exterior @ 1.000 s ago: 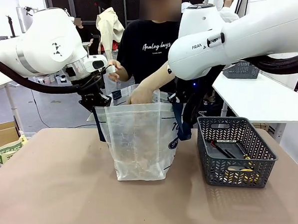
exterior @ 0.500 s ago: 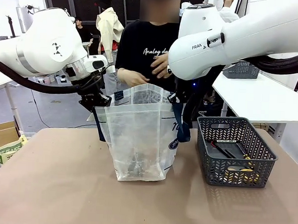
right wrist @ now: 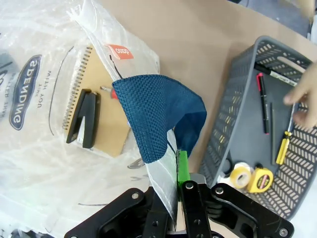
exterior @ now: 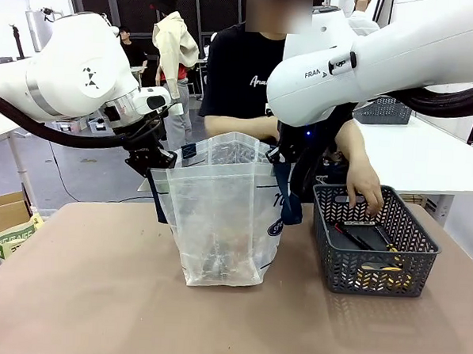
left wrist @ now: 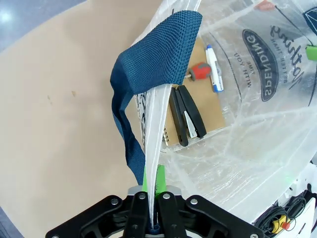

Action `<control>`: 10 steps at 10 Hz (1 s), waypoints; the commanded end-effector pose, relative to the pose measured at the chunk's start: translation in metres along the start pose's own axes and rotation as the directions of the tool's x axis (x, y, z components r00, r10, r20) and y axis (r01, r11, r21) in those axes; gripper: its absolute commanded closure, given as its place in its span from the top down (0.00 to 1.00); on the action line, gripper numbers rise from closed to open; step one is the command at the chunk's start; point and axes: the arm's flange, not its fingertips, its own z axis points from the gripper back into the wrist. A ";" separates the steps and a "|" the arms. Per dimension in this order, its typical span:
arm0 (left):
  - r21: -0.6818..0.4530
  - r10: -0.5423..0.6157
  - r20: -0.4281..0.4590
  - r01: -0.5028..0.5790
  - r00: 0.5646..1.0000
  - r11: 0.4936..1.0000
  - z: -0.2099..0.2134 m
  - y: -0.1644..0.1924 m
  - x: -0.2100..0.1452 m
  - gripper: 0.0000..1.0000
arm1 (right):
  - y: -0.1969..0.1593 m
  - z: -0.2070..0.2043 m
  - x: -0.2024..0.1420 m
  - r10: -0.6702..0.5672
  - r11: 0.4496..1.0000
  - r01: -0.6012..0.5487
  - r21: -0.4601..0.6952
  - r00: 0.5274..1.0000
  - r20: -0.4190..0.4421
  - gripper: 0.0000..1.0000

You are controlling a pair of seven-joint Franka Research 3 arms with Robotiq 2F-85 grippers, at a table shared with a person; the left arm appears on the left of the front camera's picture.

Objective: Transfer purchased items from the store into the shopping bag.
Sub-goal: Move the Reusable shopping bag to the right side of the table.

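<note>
Frosted clear plastic shopping bag (exterior: 222, 216) with navy strap handles, upright on the brown tabletop (exterior: 95, 296), left hand (left wrist: 152, 173) pinching one rim edge, right hand (right wrist: 177, 166) pinching the opposite one. Inside the bag, a black stapler (left wrist: 188, 116) on a brown spiral notebook (left wrist: 208, 99). Just beside it, dark grey lattice basket (exterior: 374, 275) with a yellow tape measure (right wrist: 261, 179) and pale tape roll (right wrist: 239, 173), a person's hand (exterior: 365, 190) reaching in.

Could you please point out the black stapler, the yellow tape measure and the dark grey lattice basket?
Black stapler (left wrist: 190, 114), left wrist view, middle of its body.
Yellow tape measure (right wrist: 260, 179), right wrist view, centre of its case.
Dark grey lattice plastic basket (exterior: 342, 274), front view, its near wall.
</note>
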 end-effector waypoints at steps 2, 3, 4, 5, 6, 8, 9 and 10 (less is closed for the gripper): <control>0.002 0.004 0.002 -0.004 1.000 1.000 0.001 0.003 -0.001 0.00 | -0.003 0.000 0.000 -0.006 1.000 0.006 -0.002 1.000 0.000 0.00; 0.002 0.004 0.002 -0.004 1.000 1.000 0.001 0.003 -0.001 0.00 | -0.003 0.000 0.000 -0.006 1.000 0.006 -0.002 1.000 0.000 0.00; 0.002 0.004 0.002 -0.004 1.000 1.000 0.001 0.003 -0.001 0.00 | -0.003 0.000 0.000 -0.006 1.000 0.006 -0.002 1.000 0.000 0.00; 0.002 0.004 0.002 -0.004 1.000 1.000 0.001 0.003 -0.001 0.00 | -0.003 0.000 0.000 -0.006 1.000 0.006 -0.002 1.000 0.000 0.00; 0.002 0.004 0.002 -0.004 1.000 1.000 0.001 0.003 -0.001 0.00 | -0.003 0.000 0.000 -0.006 1.000 0.006 -0.002 1.000 0.000 0.00; 0.002 0.004 0.002 -0.004 1.000 1.000 0.001 0.003 -0.001 0.00 | -0.003 0.000 0.000 -0.006 1.000 0.006 -0.002 1.000 0.000 0.00; 0.002 0.004 0.002 -0.004 1.000 1.000 0.001 0.003 -0.001 0.00 | -0.003 0.000 0.000 -0.006 1.000 0.006 -0.002 1.000 0.000 0.00; 0.002 0.004 0.002 -0.004 1.000 1.000 0.001 0.003 -0.001 0.00 | -0.003 0.000 0.000 -0.006 1.000 0.006 -0.002 1.000 0.000 0.00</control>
